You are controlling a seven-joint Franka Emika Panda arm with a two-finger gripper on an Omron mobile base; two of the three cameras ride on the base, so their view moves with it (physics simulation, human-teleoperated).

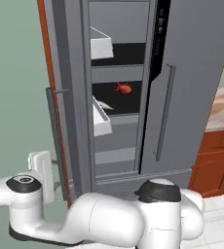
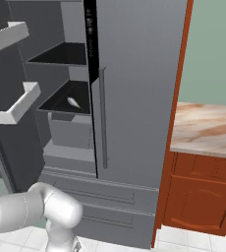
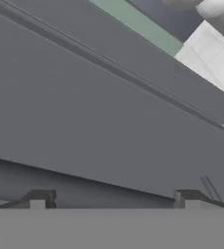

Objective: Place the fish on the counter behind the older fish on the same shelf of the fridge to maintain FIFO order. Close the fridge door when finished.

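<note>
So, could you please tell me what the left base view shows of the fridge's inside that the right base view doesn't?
The left base view has the red fish at the back of the middle shelf, behind the pale fish, and the open door's outer handle. The right base view has the door's inner face with two white bins. Both share the pale fish, the shut right door and the counter.

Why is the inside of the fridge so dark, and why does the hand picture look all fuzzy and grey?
Left base view: the shelf is lined in black, so the red fish glows against it and the pale older fish shows faintly. Right base view: same dark shelf, older fish a small light patch. Hand view: the camera sits very near the grey fridge door, so it looks soft and flat; the pincer tips spread apart.
</note>
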